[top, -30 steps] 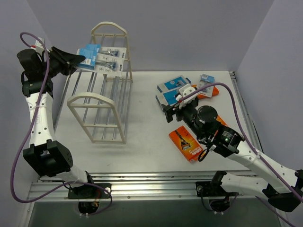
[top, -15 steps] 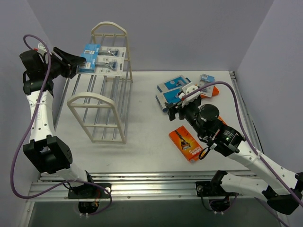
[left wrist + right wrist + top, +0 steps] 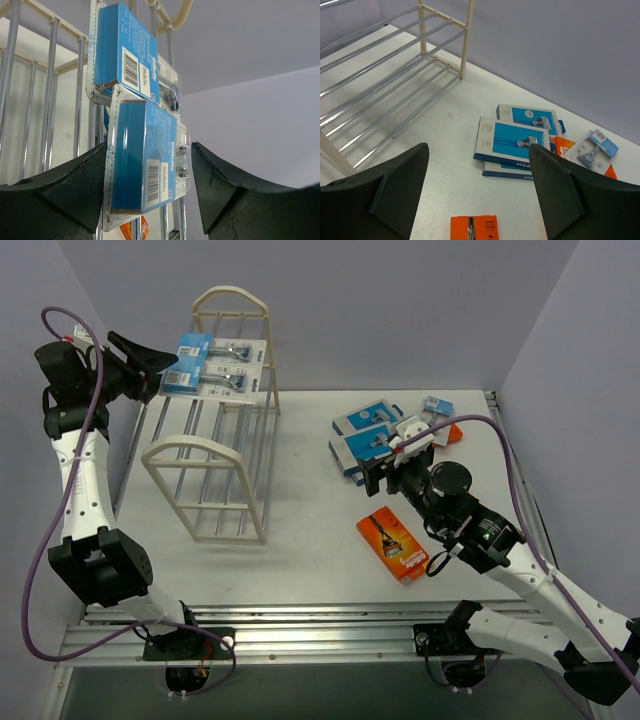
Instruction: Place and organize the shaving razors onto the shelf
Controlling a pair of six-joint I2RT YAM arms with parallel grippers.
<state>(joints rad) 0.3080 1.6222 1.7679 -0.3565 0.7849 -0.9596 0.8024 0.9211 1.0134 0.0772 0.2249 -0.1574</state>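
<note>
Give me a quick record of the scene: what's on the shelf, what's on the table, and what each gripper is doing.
shelf: cream rack, left part of the table
on shelf: two blue-headed blister packs, side by side on the top tier
on table: stacked blue-and-white boxes, orange box, small blister pack
left gripper: open, fingers either side of the nearer pack
right gripper: open, empty, above the table by the boxes
</note>
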